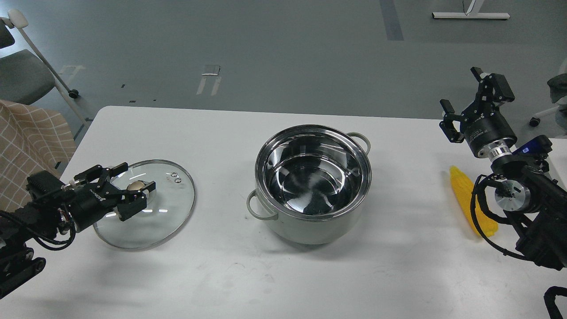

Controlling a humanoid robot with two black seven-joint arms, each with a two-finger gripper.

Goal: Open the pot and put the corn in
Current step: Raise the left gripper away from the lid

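The pale grey-green pot stands open in the middle of the white table, its shiny steel inside bare. The round glass lid lies flat on the table to its left. My left gripper is open, its fingers spread on either side of the lid's brass knob without gripping it. The yellow corn lies on the table at the right, partly hidden behind my right arm. My right gripper is open and empty, raised above the table's far right edge, beyond the corn.
A checked beige cloth hangs at the left edge beside the table. A grey chair stands at the back left, another chair at the far right.
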